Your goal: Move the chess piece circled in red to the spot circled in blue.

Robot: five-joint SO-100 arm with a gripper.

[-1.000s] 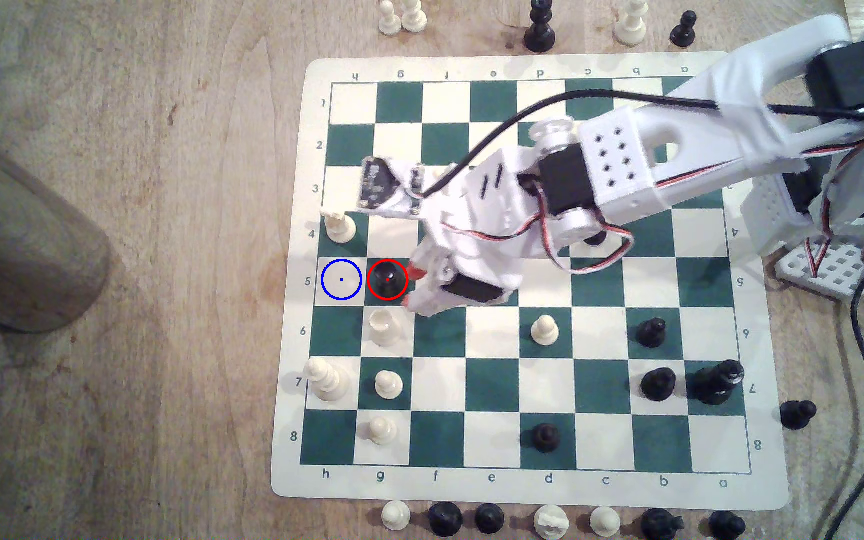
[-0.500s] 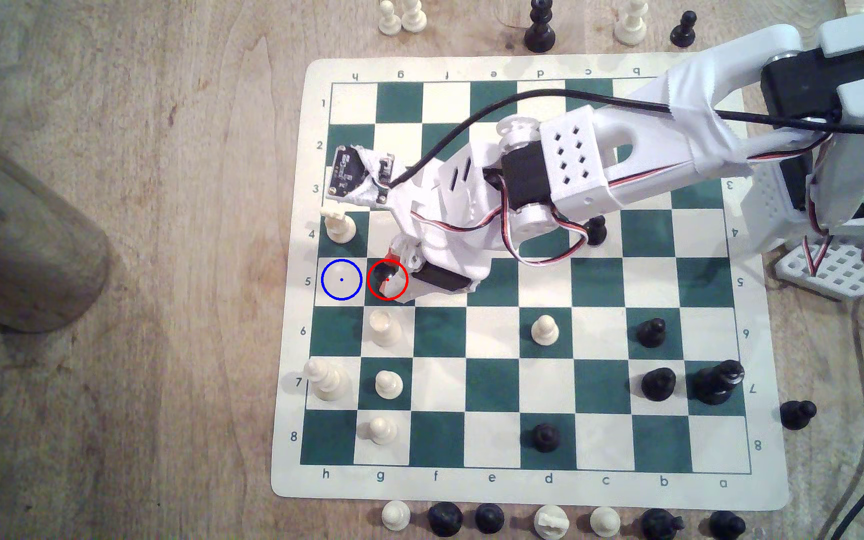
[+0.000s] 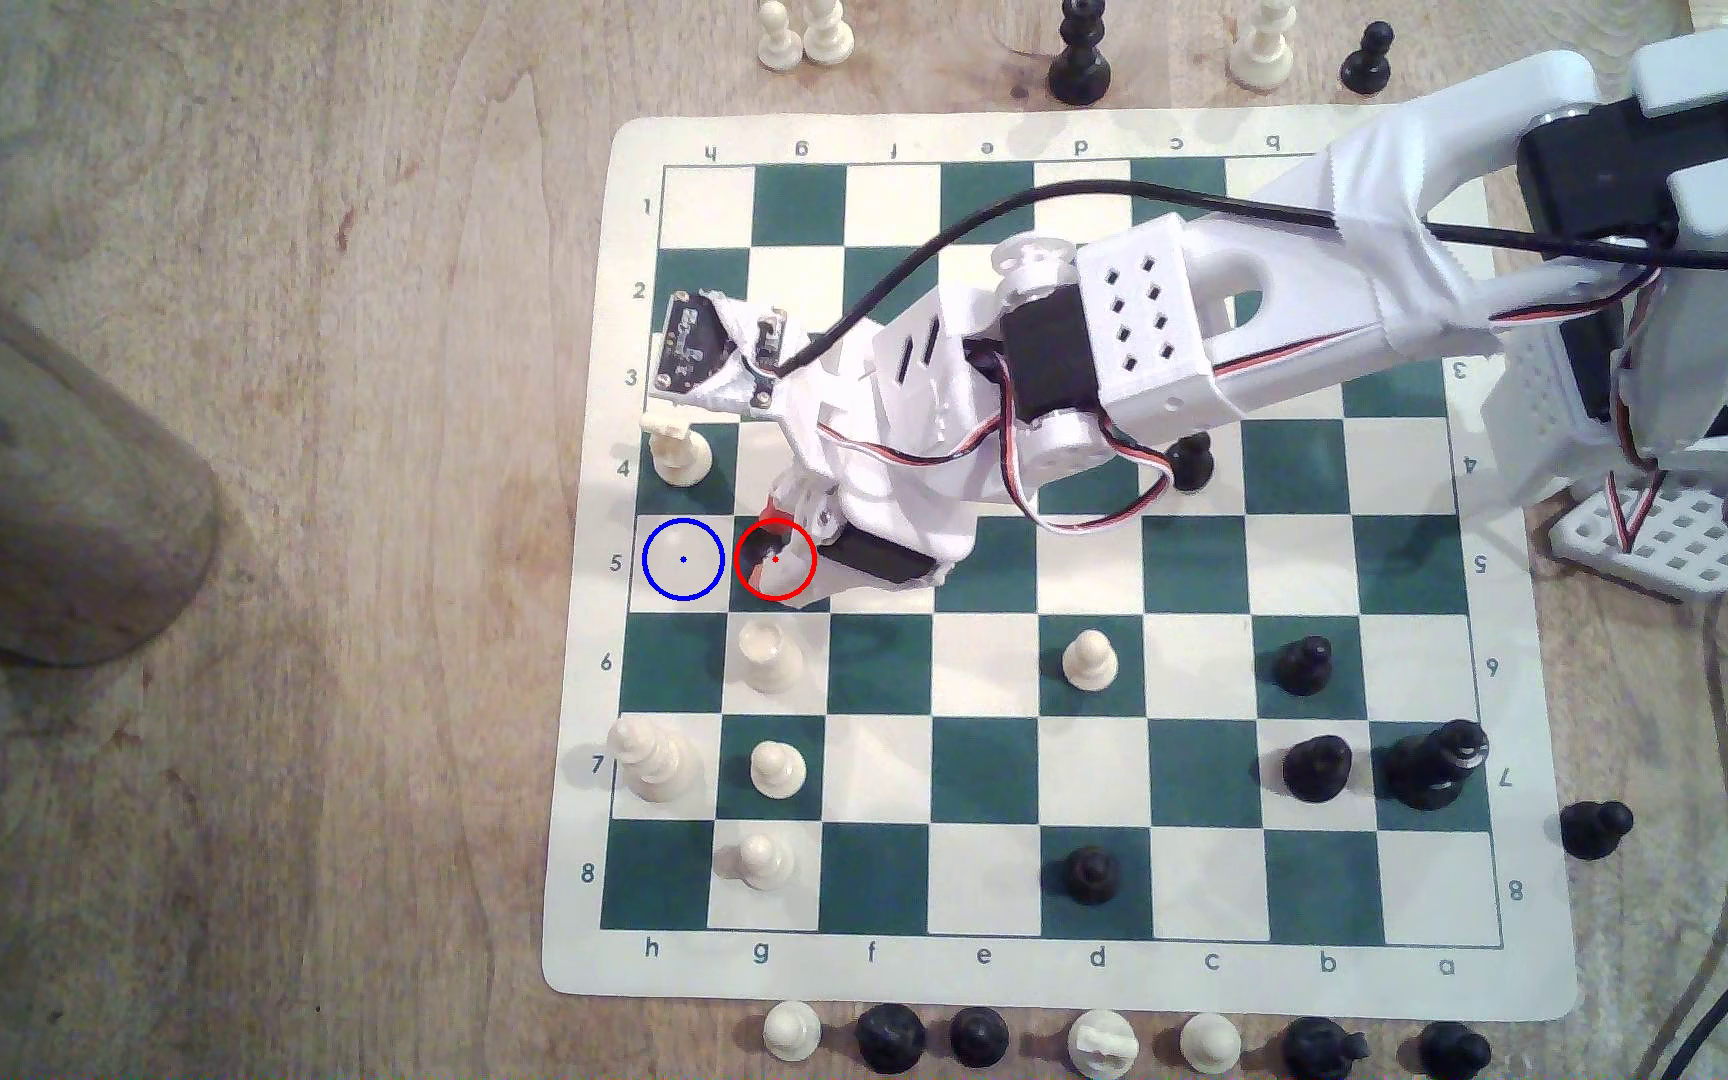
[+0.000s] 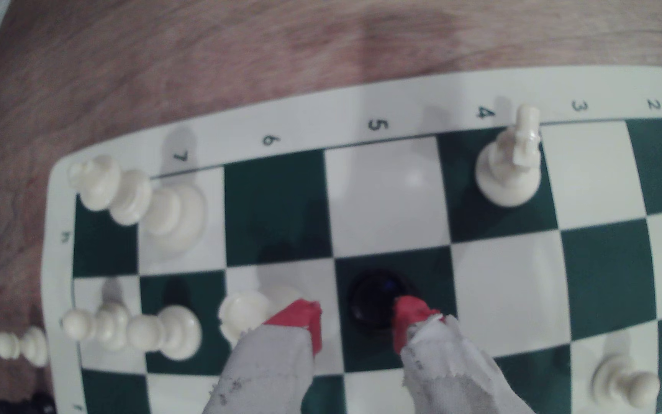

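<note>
Wrist view: the hand [image 4: 357,322] has its red-tipped fingers [image 4: 295,316] spread apart either side of the black chess piece [image 4: 373,294], one tip at its edge, not clamped. Exterior view: the piece [image 3: 768,548] stands on green g5, ringed red, just beside the blue-ringed cream square h5 [image 3: 683,560]; the chess board [image 3: 943,976] margin reads 1–8 and a–h.

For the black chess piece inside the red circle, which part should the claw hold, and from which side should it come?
Grip the chess piece around its broad round top, coming from above. It stands upright on its green square, and the open claw already has one red fingertip at its side. The other passes close to a white piece, so closing in a straight line looks safest.
</note>
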